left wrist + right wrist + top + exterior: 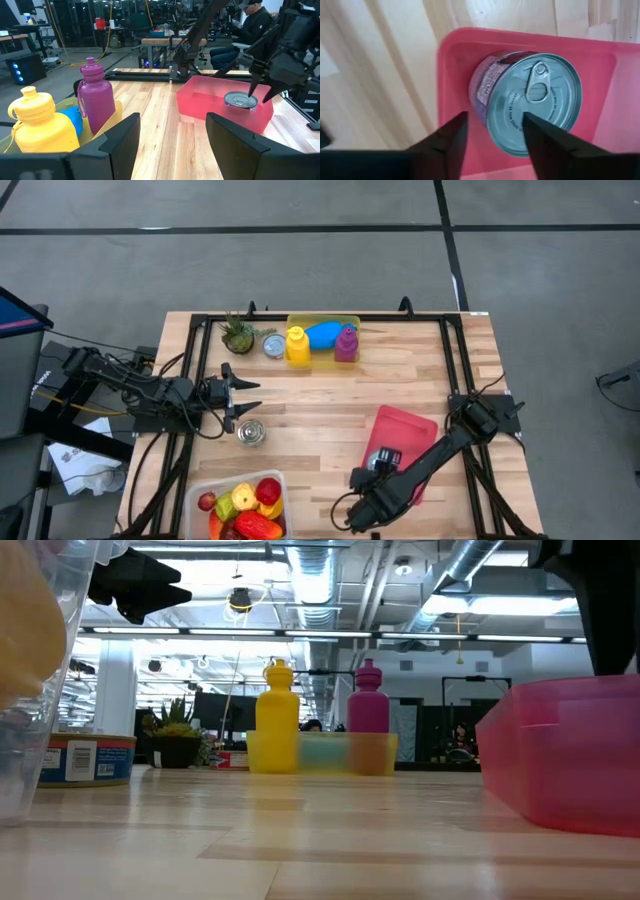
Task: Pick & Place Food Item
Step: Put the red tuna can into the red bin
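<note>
A silver food can [530, 100] with a pull-tab lid stands upright on its base in a corner of the pink bin [408, 430], also visible in the left wrist view as can [240, 100]. My right gripper [495, 117] is open and points down just over its lid, as the left wrist view shows of the right gripper [260, 95]. My left gripper [250, 398] is open and waits near the table's left edge, above a second can [251, 432] that stands on the wood. My right gripper comes from above, and its fingertips [251, 89] stand close over the can's lid [240, 101]. I cannot tell whether they touch it. The can rests upright on the pink bin's floor.
A clear tub [195, 495] of toy fruit sits at the near edge. Along the far edge stand a small plant [238, 333], another can [274, 345], a yellow bottle [297, 345] and a purple bottle [346, 343] in a yellow tray [325, 320]. A person [255, 20] sits beyond the table.
</note>
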### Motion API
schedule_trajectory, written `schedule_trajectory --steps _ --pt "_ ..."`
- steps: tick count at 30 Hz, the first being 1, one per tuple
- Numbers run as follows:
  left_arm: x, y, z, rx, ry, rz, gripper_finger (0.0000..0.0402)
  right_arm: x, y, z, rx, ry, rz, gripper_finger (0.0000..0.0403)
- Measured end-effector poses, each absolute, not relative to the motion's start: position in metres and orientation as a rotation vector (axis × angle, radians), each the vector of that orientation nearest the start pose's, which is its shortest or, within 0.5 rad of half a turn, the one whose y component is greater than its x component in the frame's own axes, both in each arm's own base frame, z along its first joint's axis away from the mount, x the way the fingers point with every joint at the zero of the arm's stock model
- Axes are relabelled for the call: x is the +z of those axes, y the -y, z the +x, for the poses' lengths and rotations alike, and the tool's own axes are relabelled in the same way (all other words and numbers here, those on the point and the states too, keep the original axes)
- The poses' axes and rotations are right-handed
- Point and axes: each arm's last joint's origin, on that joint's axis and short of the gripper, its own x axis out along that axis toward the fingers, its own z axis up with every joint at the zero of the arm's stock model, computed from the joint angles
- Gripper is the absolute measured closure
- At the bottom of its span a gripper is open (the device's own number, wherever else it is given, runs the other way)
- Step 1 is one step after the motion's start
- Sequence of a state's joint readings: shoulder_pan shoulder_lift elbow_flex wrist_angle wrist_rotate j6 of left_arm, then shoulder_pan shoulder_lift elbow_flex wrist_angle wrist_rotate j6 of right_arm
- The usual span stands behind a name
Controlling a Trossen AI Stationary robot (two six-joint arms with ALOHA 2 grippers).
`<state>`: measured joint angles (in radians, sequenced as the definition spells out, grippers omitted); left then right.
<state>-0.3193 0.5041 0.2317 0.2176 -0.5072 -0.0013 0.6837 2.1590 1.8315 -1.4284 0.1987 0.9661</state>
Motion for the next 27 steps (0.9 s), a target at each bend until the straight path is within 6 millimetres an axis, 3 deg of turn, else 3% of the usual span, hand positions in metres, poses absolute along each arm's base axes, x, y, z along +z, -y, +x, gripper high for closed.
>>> schedule_trajectory --steps 5,9,18,23,27 --pt "0.218 0.029 0.132 0.188 -0.050 0.021 0.0183 0.228 -0.248 0.321 -0.422 -1.486 0.038 0.0151" --pt "0.218 0.029 0.132 0.188 -0.050 0.021 0.0183 0.247 -0.250 0.327 -0.422 -1.359 0.009 0.0119" --pt "0.218 0.030 0.132 0.152 -0.051 0.020 0.0183 0.270 -0.279 0.335 -0.427 -0.773 -0.322 0.0112" --pt "0.218 0.030 0.132 0.152 -0.051 0.020 0.0183 0.282 -0.291 0.358 -0.347 -0.593 -0.326 0.0112" --pt "0.218 0.030 0.132 0.140 -0.051 0.016 0.0183 0.289 -0.298 0.386 -0.124 -0.473 -0.292 0.0112"
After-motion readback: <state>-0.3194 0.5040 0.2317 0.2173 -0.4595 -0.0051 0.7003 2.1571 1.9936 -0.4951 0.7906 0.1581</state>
